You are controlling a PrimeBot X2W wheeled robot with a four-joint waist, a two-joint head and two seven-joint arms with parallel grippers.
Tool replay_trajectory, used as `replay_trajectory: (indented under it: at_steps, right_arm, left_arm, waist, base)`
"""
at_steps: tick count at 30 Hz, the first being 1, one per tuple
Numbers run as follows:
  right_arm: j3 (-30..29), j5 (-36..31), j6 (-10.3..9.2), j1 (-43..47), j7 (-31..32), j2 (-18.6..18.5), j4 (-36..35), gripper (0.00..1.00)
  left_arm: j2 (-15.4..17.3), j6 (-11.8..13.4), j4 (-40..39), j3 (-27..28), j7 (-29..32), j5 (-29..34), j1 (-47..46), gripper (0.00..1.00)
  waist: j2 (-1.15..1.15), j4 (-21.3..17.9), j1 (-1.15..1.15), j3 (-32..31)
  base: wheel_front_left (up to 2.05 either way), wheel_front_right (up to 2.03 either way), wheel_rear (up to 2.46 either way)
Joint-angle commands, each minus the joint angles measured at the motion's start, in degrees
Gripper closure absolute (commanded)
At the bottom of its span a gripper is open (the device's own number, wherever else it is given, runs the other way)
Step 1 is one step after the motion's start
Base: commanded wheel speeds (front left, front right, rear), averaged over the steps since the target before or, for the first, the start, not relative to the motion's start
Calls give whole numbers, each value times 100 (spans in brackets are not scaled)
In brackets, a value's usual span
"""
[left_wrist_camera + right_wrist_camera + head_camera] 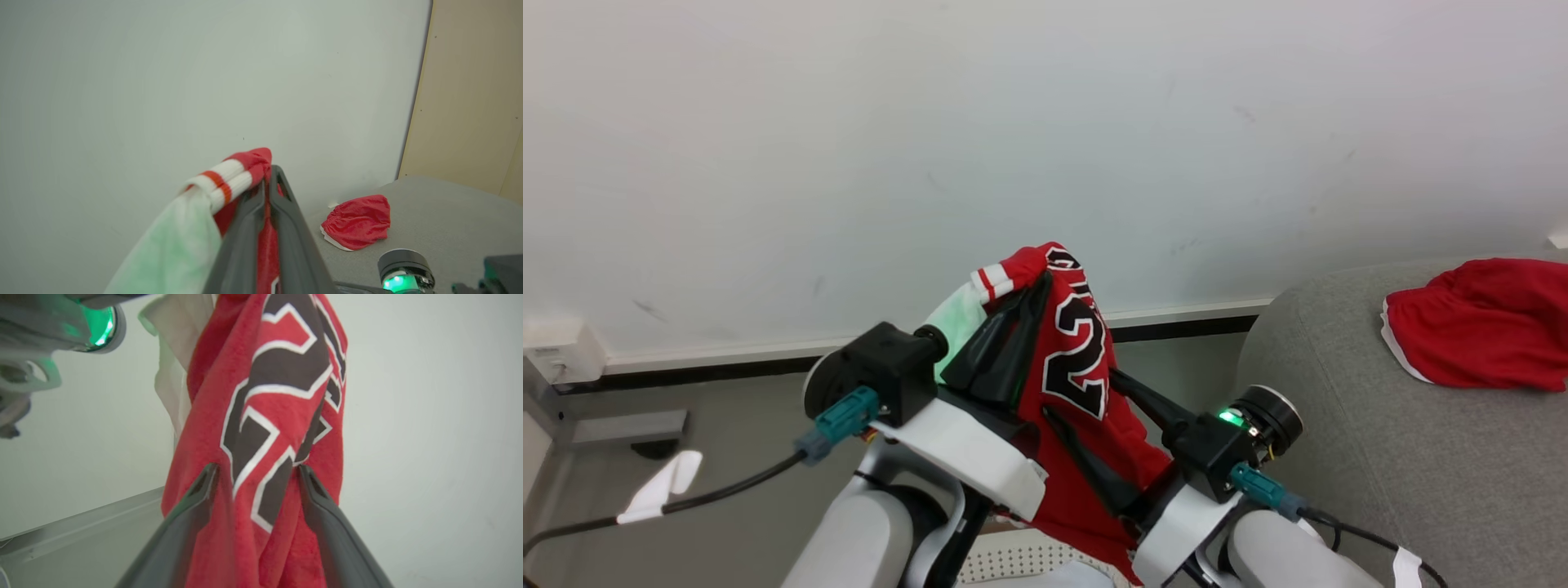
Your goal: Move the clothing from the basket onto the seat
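nearest the robot, the white perforated basket (pixel 1013 562) peeks out low between its two pale forearms. just above it the red jersey (pixel 1078 351) with the black-and-white 23 is held up in the air, clear of the basket except for its lower end, which drops toward the rim; whether it touches there i cannot tell.

the right claw (pixel 257 469) sits lower and nearer, its two dark fingers spread wide with the bunched jersey hanging between them. the cloth brushes both fingers, but i see no squeeze on it. a green light glows on that wrist.

a little farther and higher, the left claw (pixel 269 173) has its fingers pressed together on the top of the jersey, pinching the fabric just beside the red-and-white striped trim. a fold of pale cloth (pixel 179 245), tinted green, droops from the same spot on the left side.

off to the left, a dark cable (pixel 727 490) with white tape trails across the grey floor (pixel 727 425).

on the right stands the big light-grey seat (pixel 1339 425). a second red garment (pixel 1486 322) with a white edge lies crumpled on it, well apart from the jersey and both claws.

behind it all runs the white wall (pixel 1045 122), with a beige panel (pixel 470 102) at the far right, beyond the seat.
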Motion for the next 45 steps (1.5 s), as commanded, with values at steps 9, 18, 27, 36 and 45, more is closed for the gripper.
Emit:
replay_trajectory:
  at_steps: [9, 18, 27, 36, 45]
  right_arm:
    - [631, 897, -15, -847, -118, -6, 879, 100]
    - [792, 1344, -15, -1114, -151, -4, 971, 100]
    - [399, 1087, -15, -1019, -153, -4, 914, 100]
    - [-106, 744, -15, -914, -150, -2, 900, 100]
    - [-399, 515, -14, -876, -150, -4, 844, 100]
  left_arm:
    - [-44, -8, 75, -170, -7, -124, -99, 100]
    - [26, 61, 184, -135, -117, -136, -44, 100]
    - [176, 44, 398, -164, -154, -148, 160, 0]
    - [377, 2, 717, -273, -354, -83, 551, 0]
    - [444, 35, 792, -287, -501, -87, 668, 0]
  waist:
    - [0, 124, 0, 5]
    - [0, 78, 0, 31]
    - [0, -24, 0, 48]
    - [0, -169, 0, 57]
    - [0, -452, 0, 118]
  base:
    - [0, 0, 0]
    - [0, 0, 0]
    - [0, 0, 0]
    - [0, 0, 0]
    - [0, 0, 0]
